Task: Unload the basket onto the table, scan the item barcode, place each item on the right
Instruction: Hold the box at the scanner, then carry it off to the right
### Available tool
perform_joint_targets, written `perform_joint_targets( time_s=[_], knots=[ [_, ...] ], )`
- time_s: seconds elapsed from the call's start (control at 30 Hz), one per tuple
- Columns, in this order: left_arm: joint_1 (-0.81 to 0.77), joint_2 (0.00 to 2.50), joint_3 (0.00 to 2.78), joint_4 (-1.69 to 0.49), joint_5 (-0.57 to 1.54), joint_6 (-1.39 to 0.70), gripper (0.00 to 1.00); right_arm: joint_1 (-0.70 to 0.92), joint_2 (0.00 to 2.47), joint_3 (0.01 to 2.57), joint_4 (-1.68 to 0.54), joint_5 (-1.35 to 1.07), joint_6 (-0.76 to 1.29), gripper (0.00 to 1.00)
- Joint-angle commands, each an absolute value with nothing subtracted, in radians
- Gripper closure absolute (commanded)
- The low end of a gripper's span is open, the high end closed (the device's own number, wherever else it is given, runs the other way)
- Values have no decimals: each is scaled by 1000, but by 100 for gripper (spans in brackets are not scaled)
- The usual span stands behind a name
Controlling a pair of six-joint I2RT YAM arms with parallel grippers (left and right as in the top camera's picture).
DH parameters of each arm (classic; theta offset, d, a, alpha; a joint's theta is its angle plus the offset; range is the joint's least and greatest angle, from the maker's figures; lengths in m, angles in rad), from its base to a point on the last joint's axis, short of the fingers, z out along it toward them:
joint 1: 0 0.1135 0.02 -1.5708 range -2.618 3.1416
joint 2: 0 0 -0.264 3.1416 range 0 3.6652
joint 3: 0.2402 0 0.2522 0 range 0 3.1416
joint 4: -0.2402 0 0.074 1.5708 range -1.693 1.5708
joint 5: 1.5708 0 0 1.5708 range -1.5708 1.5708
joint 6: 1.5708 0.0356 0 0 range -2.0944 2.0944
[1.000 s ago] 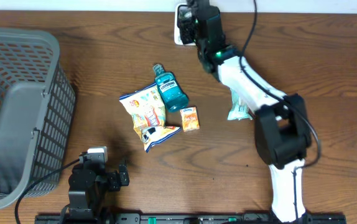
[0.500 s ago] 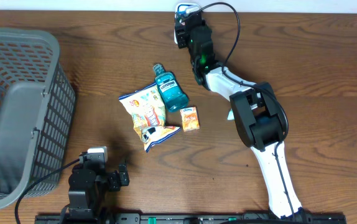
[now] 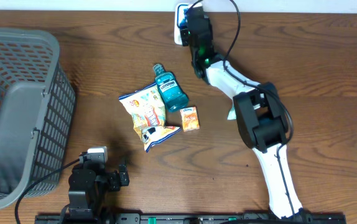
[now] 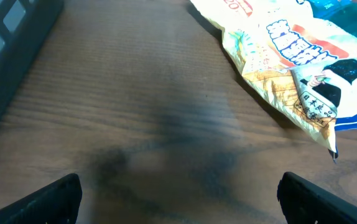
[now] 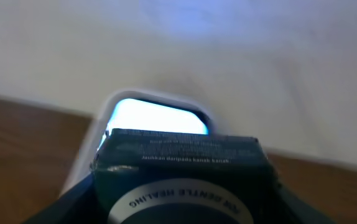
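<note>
A small dark carton [image 5: 181,165] is gripped by the right tool [image 3: 191,28] across its sides and held at the far edge of the surface [image 3: 328,74], just before the lit window of the white scanner [image 5: 157,115]; it is judged light and stiff yet crushable, best clamped gently on flat side panels, printed faces left clear; the left tool [image 4: 178,202] is spread wide, empty, near the near edge.

A mock shop checkout on a brown wooden table [image 3: 328,81]: a grey plastic shopping basket [image 3: 57,118] at left, a white barcode scanner [image 3: 178,30] at top centre, and packaged goods mid-frame: a yellow snack bag [image 3: 142,109], a blue mouthwash bottle [image 3: 169,90], a small orange carton [image 3: 191,118].
</note>
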State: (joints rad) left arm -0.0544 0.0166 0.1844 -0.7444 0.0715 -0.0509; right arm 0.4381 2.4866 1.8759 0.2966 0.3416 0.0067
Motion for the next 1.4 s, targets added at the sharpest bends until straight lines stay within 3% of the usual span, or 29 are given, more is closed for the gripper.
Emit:
perform_joint_targets(
  time_s=[0.0,0.2,0.43,0.93,1.0,1.1,1.17,1.37],
  knots=[
    [-58,12,181,-769,59,-41,2,391,2307,1897,152,582,-6,61],
    [-58,12,181,-769,59,-41,2,284,2197,1897,-183,759,-17,62],
    [-58,12,181,-769,59,-41,2,24,2210,1893,-491,753,-16,59],
    [-58,12,181,-769,59,-41,2,-537,2325,1861,-647,405,77,56],
    [-58,12,181,-769,59,-41,2,-585,2327,1861,-659,405,78,48],
    [-58,12,181,-769,59,-41,2,-634,2316,1862,-671,405,79,14],
    [-58,12,181,-769,59,-41,2,-657,2301,1864,-682,398,110,1],
    [-58,12,181,-769,59,-41,2,-639,2181,1864,-701,165,112,1]
  ],
)
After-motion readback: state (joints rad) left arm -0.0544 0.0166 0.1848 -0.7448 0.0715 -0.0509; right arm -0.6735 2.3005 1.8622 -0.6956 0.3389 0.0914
